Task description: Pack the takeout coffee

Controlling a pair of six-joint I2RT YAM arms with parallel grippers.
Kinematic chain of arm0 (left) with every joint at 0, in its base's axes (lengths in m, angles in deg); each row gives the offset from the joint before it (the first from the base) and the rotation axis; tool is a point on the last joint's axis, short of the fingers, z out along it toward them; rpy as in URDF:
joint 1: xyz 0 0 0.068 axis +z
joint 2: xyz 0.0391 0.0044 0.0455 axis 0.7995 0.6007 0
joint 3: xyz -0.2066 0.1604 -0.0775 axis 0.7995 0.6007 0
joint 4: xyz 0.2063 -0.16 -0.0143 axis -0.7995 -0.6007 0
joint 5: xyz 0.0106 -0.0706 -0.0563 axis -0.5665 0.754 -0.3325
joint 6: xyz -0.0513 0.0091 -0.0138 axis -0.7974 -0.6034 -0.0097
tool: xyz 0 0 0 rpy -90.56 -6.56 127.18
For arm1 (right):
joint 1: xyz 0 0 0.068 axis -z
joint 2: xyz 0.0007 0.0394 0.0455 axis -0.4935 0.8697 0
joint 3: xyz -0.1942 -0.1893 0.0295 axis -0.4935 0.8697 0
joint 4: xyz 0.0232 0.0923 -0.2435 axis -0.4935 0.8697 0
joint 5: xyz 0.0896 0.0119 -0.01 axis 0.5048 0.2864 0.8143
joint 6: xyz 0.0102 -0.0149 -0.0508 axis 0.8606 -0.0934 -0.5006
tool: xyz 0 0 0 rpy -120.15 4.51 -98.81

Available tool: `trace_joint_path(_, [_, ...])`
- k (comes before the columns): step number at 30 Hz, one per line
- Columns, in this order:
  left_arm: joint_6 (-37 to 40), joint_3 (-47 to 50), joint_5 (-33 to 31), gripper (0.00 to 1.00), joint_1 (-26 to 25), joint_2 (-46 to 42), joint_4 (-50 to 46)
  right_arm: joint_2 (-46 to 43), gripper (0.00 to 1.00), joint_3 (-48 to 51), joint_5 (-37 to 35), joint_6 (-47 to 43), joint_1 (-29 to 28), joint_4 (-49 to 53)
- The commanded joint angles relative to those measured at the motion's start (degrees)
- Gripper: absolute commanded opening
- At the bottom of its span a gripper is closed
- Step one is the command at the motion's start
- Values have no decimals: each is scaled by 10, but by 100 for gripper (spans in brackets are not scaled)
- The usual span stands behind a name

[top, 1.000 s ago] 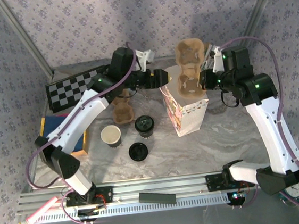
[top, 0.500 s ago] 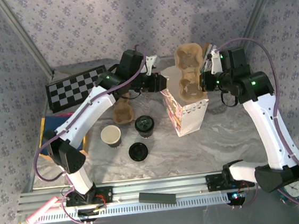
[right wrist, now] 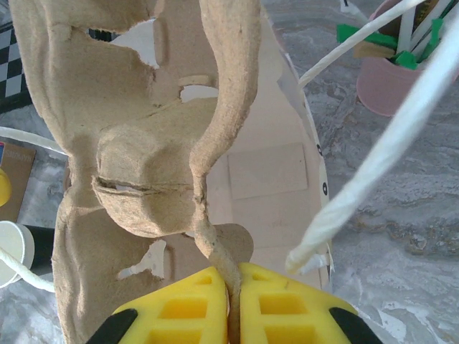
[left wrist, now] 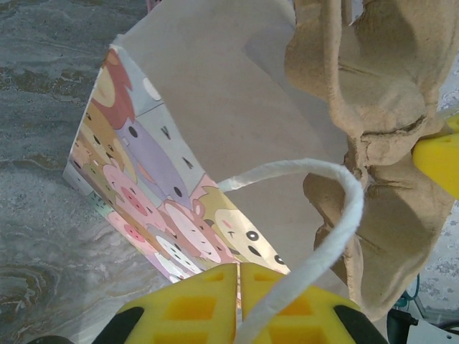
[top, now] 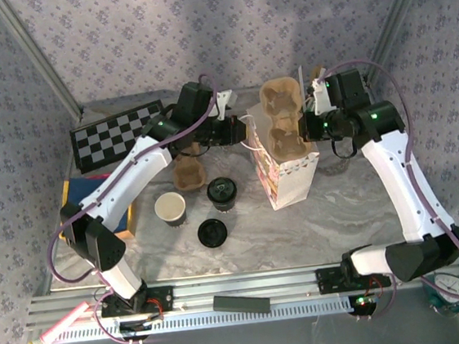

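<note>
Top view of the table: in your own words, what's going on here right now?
The right tool is shut on a cardboard cup carrier, holding it on end at the mouth of the open paper bag. The left tool is shut just outside the bag's rim near its white handle. The lidded takeout coffee stands on the table near the bag, not yet packed.

Cups, two: one lidded cup [top: 222, 191], one open cup [top: 170, 207] with a white inside; loose black lid [top: 211, 232], one. Pulp cup carriers, two: the raised carrier [top: 283, 117] and the low carrier [top: 188, 172]. Singles: one paper bag [top: 292, 178], one checkerboard [top: 117, 134], one pink pot [right wrist: 394, 89] of sticks; robot arms, two: left arm [top: 128, 183], right arm [top: 403, 178].
</note>
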Motion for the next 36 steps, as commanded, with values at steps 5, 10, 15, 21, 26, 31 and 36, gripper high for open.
trace_joint_path(5, [-10,6,13,6,1,-27,24,12,10,-4,2,-5,-18,26])
trace_joint_path(10, [-10,15,18,4,0,-32,30,13,10,-8,-19,-1,-18,31])
trace_joint_path(15, [-9,18,23,3,-1,-31,31,18,10,-30,-31,12,-13,17])
trace_joint_path(21, [-8,18,22,3,-4,-31,31,23,10,-32,-54,16,-11,-1])
trace_joint_path(26, [-10,19,21,3,-4,-31,33,16,10,2,-62,7,-13,-15])
trace_joint_path(31, [-14,18,25,3,-5,-28,35,8,10,27,-69,4,-17,-34])
trace_joint_path(36, [-15,17,20,2,-5,-27,33,6,10,35,-70,5,-27,-30])
